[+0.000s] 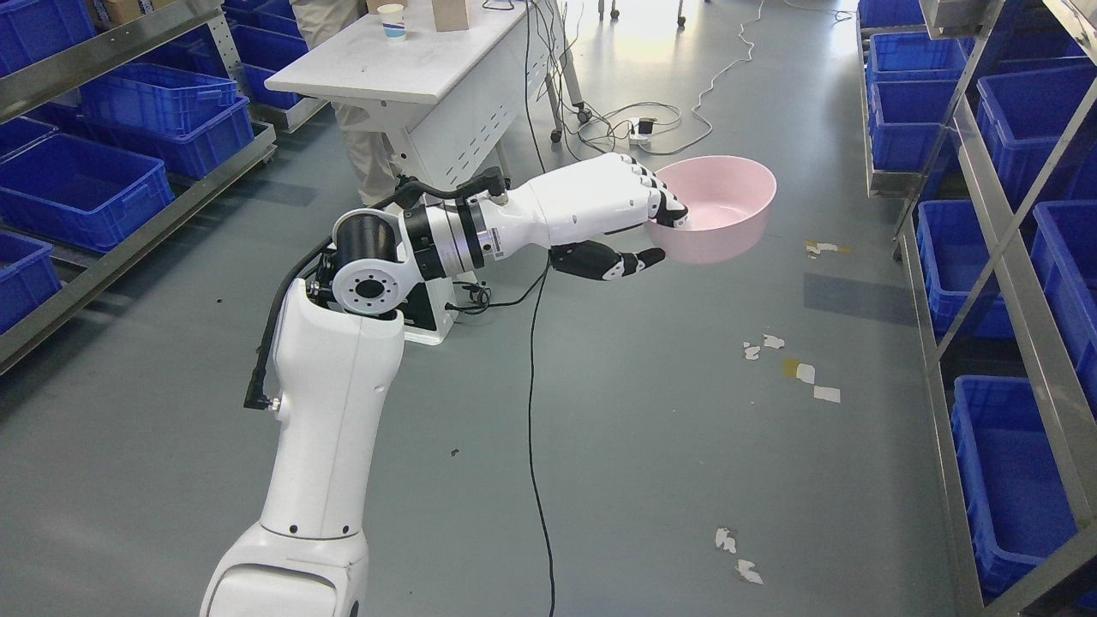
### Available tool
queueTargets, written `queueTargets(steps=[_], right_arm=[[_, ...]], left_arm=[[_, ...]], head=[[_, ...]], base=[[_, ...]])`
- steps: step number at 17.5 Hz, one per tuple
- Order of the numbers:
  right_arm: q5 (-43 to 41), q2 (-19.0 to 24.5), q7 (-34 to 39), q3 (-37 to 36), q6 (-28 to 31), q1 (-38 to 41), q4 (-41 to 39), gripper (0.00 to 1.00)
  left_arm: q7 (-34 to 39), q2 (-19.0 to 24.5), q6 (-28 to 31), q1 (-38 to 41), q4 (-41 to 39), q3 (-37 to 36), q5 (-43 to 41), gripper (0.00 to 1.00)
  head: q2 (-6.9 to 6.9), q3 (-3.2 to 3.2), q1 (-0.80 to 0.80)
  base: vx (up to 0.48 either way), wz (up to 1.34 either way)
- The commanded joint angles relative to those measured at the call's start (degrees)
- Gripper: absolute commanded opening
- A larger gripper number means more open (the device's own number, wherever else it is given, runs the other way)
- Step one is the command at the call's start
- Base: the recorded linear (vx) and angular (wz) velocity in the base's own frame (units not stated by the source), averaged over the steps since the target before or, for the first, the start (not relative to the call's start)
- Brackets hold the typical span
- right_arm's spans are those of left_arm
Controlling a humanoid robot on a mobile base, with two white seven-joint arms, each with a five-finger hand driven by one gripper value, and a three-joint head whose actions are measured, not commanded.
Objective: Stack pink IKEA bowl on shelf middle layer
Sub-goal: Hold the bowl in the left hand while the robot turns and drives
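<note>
Currently left arm bent at elbow, reaching right above floor, robot hand (638, 224) clamped on near rim of pink bowl (728, 210), fingers inside, thumb underneath.

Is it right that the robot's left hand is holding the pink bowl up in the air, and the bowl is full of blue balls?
Not quite. The head view shows the left hand gripping the rim of the pink bowl up in the air above the floor, but the bowl is empty: no blue balls inside. The blue things are the crates on the shelves.
</note>
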Motion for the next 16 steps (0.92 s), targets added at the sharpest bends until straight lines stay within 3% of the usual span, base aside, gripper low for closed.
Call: queueTargets(steps=[1, 16], right_arm=[[0.0, -1.0, 0.1, 0.0, 0.0, 0.3, -1.0, 1.0], [0.0, -1.0, 0.1, 0.0, 0.0, 0.3, -1.0, 1.0]], left_arm=[[0.7, 1.0, 0.3, 0.0, -0.1, -1.6, 0.0, 0.03], [0.9, 1.0, 0.8, -0.2, -0.1, -1.7, 0.1, 0.03]], head=[[0.0, 0.0, 0.0], [0.0, 0.0, 0.0]], base=[[0.257, -0.14], [0.344, -0.24]])
